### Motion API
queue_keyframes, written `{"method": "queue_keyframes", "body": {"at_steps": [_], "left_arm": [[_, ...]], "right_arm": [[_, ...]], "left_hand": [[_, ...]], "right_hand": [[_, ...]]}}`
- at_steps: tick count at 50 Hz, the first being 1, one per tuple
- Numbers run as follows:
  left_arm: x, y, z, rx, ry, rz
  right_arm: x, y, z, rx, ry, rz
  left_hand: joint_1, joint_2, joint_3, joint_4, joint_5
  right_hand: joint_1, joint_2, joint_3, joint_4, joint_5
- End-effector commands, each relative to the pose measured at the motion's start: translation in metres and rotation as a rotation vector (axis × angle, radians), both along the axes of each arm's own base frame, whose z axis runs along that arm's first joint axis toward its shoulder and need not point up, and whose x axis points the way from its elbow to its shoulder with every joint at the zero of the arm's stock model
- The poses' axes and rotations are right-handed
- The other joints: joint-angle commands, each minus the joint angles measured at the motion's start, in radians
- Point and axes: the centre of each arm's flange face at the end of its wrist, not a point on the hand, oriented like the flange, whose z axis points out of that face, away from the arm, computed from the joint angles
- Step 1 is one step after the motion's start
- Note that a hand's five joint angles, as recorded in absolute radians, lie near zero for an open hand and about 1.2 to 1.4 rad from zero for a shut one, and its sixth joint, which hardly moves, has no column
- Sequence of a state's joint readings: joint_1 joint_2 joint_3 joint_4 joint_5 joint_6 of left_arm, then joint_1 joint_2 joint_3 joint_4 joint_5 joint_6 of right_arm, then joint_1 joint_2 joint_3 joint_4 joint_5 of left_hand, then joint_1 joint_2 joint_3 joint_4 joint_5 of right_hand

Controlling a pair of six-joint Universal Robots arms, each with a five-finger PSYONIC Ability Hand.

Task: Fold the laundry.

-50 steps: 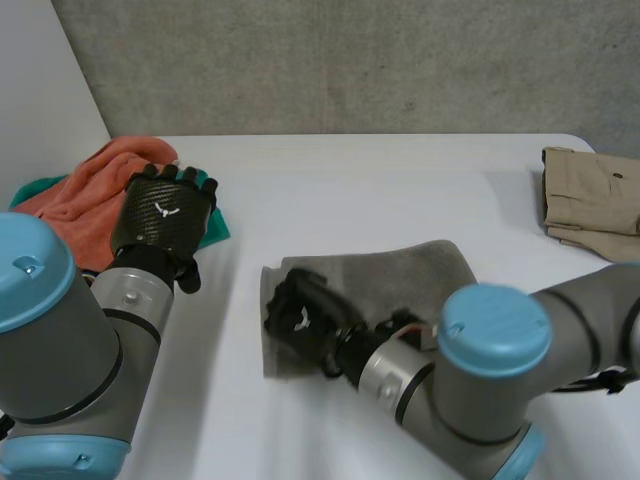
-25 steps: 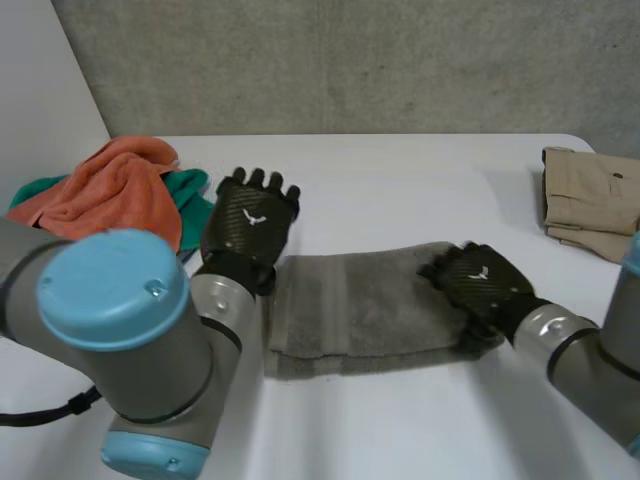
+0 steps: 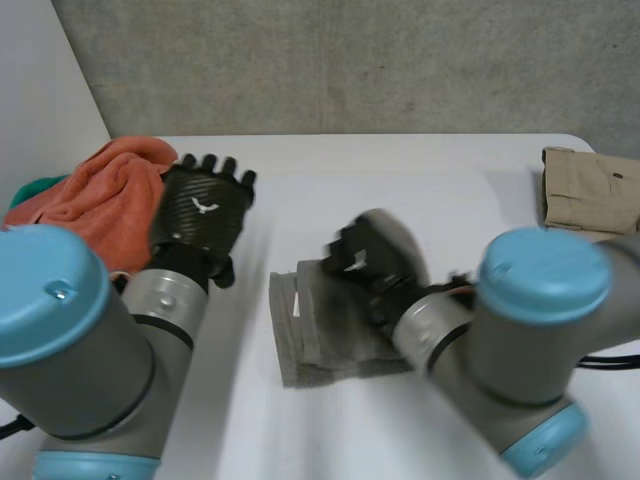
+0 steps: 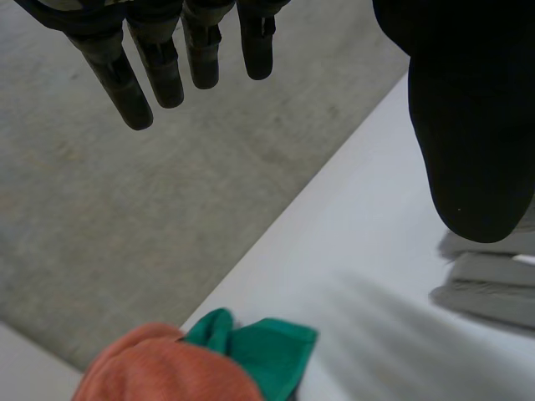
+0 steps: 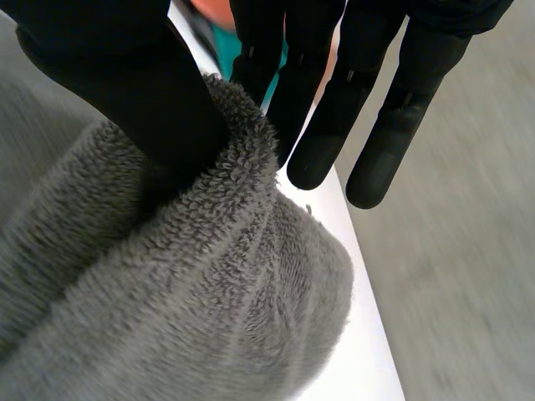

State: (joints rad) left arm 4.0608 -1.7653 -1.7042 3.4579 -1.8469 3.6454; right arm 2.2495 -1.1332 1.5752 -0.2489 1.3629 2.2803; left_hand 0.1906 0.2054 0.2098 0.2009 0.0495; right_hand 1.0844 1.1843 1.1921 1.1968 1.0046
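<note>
Behind the white worktop [image 3: 400, 170] stands a rough grey concrete wall [image 3: 350, 60], and a pale side wall [image 3: 40, 80] closes off the left. At the worktop's far left corner an orange towel [image 3: 95, 195] lies heaped over a teal cloth [image 3: 30, 188]. At the right edge, toward the far corner, a folded khaki garment [image 3: 590, 190] lies flat. The grey towel [image 3: 320, 340] is near the middle of the worktop, a little toward the front edge, well apart from the other laundry.

From the head view, the left robot hand [image 3: 200, 205] hangs back-upward above bare worktop between the orange towel and the grey towel, touching neither. The right robot hand [image 3: 362, 258] is over the grey towel's far right part, where the cloth rises in a fold. The towel's left part lies flat in layers on the worktop.

The left wrist view adds the underside of that hand. Its fingers [image 4: 117, 79] are straight and set apart from the thumb, with nothing between them. The teal cloth and orange towel lie ahead of the fingertips, and the grey towel's layered edge lies beside the thumb.

The right wrist view gives the grip that the head view blurs. The thumb [image 5: 142, 92] presses into the towel's thick pile and pinches its rolled edge against the nearest finger, so this hand is clamped on the grey towel. The other fingers [image 5: 393, 142] reach straight past the fold.
</note>
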Motion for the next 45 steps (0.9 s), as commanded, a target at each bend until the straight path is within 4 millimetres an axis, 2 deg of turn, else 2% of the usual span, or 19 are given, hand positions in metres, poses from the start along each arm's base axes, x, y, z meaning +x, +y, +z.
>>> {"method": "queue_keyframes", "body": {"at_steps": [1,2,5,6,7,9,10,12,14,15,19,23,25,26,27,31,36,41,45], "left_arm": [[0.017,-0.011,0.005,-0.003,0.021,0.063],[0.017,-0.011,0.005,-0.001,0.025,0.063],[0.015,-0.011,0.006,-0.001,0.043,0.055],[0.015,-0.012,0.008,-0.003,0.050,0.055],[0.014,-0.012,0.009,-0.005,0.057,0.052],[0.010,-0.013,0.012,-0.010,0.081,0.041],[0.008,-0.014,0.014,-0.012,0.092,0.034],[-0.004,-0.012,0.017,-0.015,0.126,0.000],[-0.018,-0.009,0.014,-0.001,0.142,-0.046],[-0.034,-0.003,0.011,0.012,0.160,-0.109],[-0.065,0.005,0.005,0.055,0.207,-0.232],[-0.081,-0.002,-0.012,0.115,0.229,-0.275],[-0.085,-0.005,-0.022,0.148,0.218,-0.269],[-0.086,-0.006,-0.027,0.170,0.205,-0.265],[-0.086,-0.007,-0.039,0.220,0.172,-0.248],[-0.079,0.001,-0.067,0.332,0.068,-0.179],[-0.063,0.004,-0.090,0.388,-0.031,-0.053],[-0.055,0.005,-0.099,0.392,-0.070,0.007],[-0.053,0.003,-0.104,0.387,-0.131,0.004]], "right_arm": [[0.029,0.049,-0.022,0.039,0.000,0.187],[0.029,0.049,-0.022,0.047,-0.005,0.184],[0.027,0.048,-0.023,0.122,-0.052,0.163],[0.024,0.044,-0.020,0.184,-0.102,0.138],[0.020,0.037,-0.017,0.210,-0.132,0.107],[0.008,0.017,0.000,0.248,-0.210,0.030],[-0.008,-0.004,0.017,0.277,-0.295,-0.045],[-0.025,-0.022,0.029,0.313,-0.373,-0.120],[-0.045,-0.040,0.033,0.399,-0.455,-0.208],[-0.050,-0.045,0.032,0.427,-0.471,-0.236],[-0.070,-0.056,0.031,0.575,-0.521,-0.339],[-0.071,-0.057,0.032,0.678,-0.506,-0.333],[-0.069,-0.059,0.025,0.721,-0.488,-0.325],[-0.064,-0.062,0.013,0.771,-0.466,-0.312],[-0.062,-0.063,0.009,0.791,-0.459,-0.306],[-0.051,-0.069,-0.007,0.854,-0.426,-0.267],[-0.046,-0.079,-0.027,0.889,-0.397,-0.276],[-0.037,-0.071,-0.048,0.877,-0.319,-0.272],[-0.037,-0.069,-0.052,0.776,-0.229,-0.295]], "left_hand": [[-0.001,-0.015,-0.020,-0.011,-0.034],[-0.001,-0.015,-0.020,-0.011,-0.034],[0.005,-0.010,-0.014,-0.005,-0.028],[0.008,-0.007,-0.011,-0.002,-0.025],[0.008,-0.007,-0.011,-0.002,-0.025],[0.011,-0.004,-0.008,0.001,-0.022],[0.011,-0.004,-0.008,0.001,-0.022],[0.014,-0.001,-0.005,0.004,-0.019],[0.023,0.008,0.004,0.013,-0.011],[0.023,0.008,0.004,0.013,-0.010],[0.026,0.011,0.007,0.016,-0.008],[0.029,0.014,0.010,0.018,-0.005],[0.035,0.020,0.015,0.024,0.001],[0.038,0.023,0.018,0.027,0.004],[0.041,0.026,0.021,0.030,0.007],[0.046,0.032,0.027,0.036,0.013],[0.044,0.029,0.024,0.033,0.010],[0.046,0.032,0.027,0.036,0.013],[0.049,0.035,0.030,0.039,0.016]], "right_hand": [[0.312,0.212,0.204,0.199,0.217],[0.312,0.212,0.204,0.199,0.217],[-0.457,-0.557,-0.564,-0.569,-0.551],[-0.791,-0.890,-0.898,-0.903,-0.885],[-0.838,-0.937,-0.945,-0.950,-0.932],[-0.873,-0.973,-0.981,-0.985,-0.968],[-0.910,-1.010,-1.018,-1.022,-1.005],[-0.910,-1.010,-1.018,-1.022,-1.005],[-0.910,-1.010,-1.018,-1.022,-1.005],[-0.910,-1.010,-1.018,-1.022,-1.005],[-0.910,-1.010,-1.018,-1.022,-1.005],[-0.910,-1.010,-1.018,-1.022,-1.005],[-0.910,-1.010,-1.018,-1.022,-1.005],[-0.910,-1.010,-1.018,-1.022,-1.005],[-0.910,-1.010,-1.018,-1.022,-1.005],[-0.903,-1.002,-1.010,-1.015,-0.997],[-0.903,-1.002,-1.010,-1.015,-0.997],[-0.885,-0.985,-0.993,-0.997,-0.980],[-0.859,-0.958,-0.966,-0.971,-0.953]]}}
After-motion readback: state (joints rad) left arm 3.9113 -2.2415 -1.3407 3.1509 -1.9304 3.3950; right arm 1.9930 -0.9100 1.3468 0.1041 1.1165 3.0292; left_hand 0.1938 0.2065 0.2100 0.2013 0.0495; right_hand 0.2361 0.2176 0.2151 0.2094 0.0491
